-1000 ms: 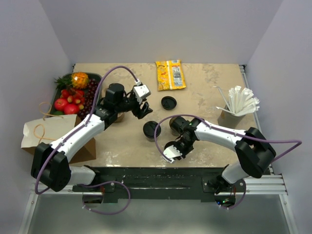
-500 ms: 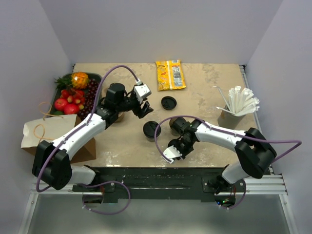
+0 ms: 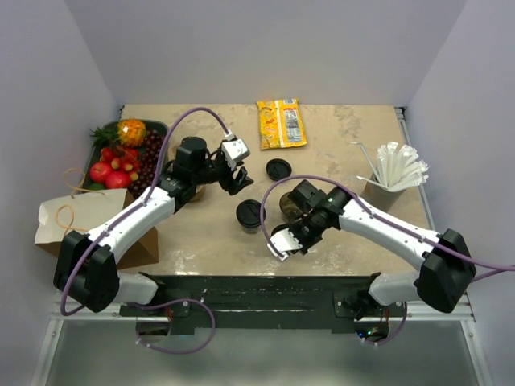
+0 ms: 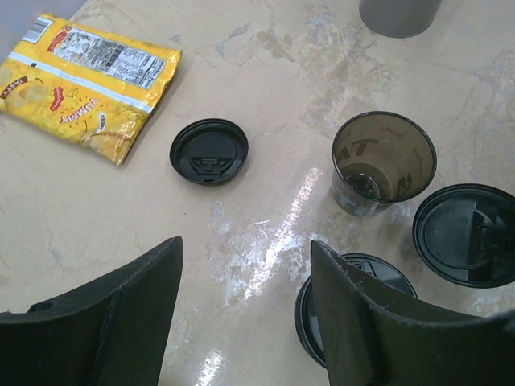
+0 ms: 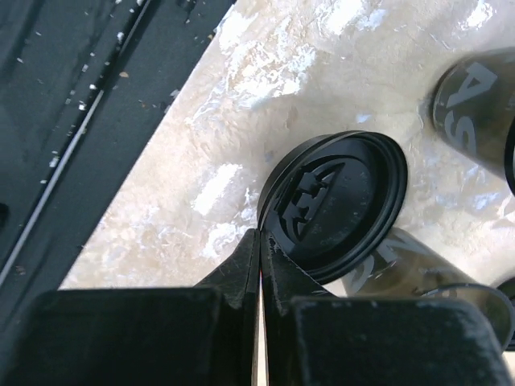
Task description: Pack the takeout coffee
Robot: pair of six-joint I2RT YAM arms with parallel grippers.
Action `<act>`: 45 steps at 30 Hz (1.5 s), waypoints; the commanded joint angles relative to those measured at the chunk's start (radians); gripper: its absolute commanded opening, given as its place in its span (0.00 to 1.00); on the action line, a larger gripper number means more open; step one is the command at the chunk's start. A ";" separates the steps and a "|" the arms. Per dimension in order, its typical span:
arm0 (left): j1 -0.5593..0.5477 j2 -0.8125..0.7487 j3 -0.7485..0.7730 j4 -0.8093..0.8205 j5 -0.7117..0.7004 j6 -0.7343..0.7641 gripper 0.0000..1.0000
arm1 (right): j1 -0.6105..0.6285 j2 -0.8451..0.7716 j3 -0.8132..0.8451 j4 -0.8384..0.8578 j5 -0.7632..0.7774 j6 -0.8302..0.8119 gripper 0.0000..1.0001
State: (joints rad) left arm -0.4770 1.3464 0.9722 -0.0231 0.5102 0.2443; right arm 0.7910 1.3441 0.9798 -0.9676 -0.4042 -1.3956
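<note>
**Right gripper pinches a lid**

The right gripper [image 5: 260,233] is clamped on the rim of a round black plastic coffee lid [image 5: 334,205], which is tilted just beside the open dark translucent cup [image 4: 384,161]. The left gripper [image 4: 244,249] hangs spread above the marbled beige table [image 4: 265,72].

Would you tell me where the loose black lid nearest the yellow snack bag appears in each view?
Top external: loose lid, table centre, just below the snack bag.
Left wrist: loose lid left of centre, lower right of the snack bag.
Right wrist: partly in view at the right edge, behind the open cup.
Shared landmark: the open cup.
</note>
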 commanded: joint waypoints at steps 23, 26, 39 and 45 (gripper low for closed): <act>0.008 0.074 0.097 0.077 0.171 -0.039 0.70 | -0.485 0.256 0.563 -0.422 -0.735 0.337 0.00; -0.001 0.085 0.103 0.080 0.205 -0.010 0.70 | -0.539 0.300 0.563 -0.421 -0.809 0.371 0.00; -0.166 0.174 0.166 0.057 0.182 0.125 0.72 | -0.596 0.458 0.525 -0.422 -0.940 0.432 0.00; -0.210 0.200 0.172 0.072 0.151 0.167 0.72 | -0.599 0.493 0.499 -0.424 -0.912 0.444 0.00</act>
State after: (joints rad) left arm -0.6708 1.5360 1.0985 0.0055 0.6727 0.3527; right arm 0.1989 1.8133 1.4891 -1.3354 -1.2808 -0.9688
